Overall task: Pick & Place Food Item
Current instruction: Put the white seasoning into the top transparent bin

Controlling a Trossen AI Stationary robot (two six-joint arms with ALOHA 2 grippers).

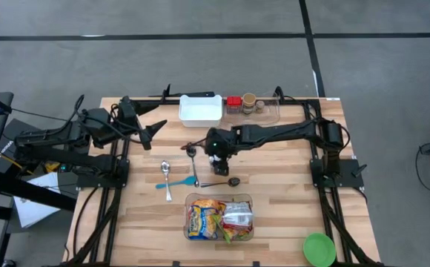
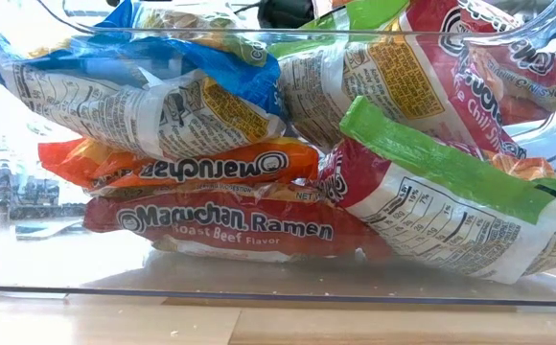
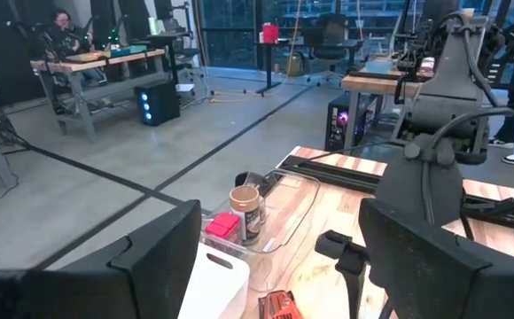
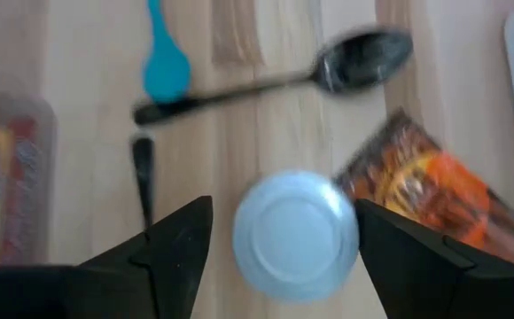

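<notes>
The right claw [image 4: 279,239] is hanging open over a round silver can [image 4: 295,234] near the table [image 1: 289,193] middle, fingers on either side, not touching it. The left claw [image 1: 156,131] is waiting open at the table's left edge.

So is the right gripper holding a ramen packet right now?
No, the right gripper is open above a round silver lid, gripping nothing.
</notes>
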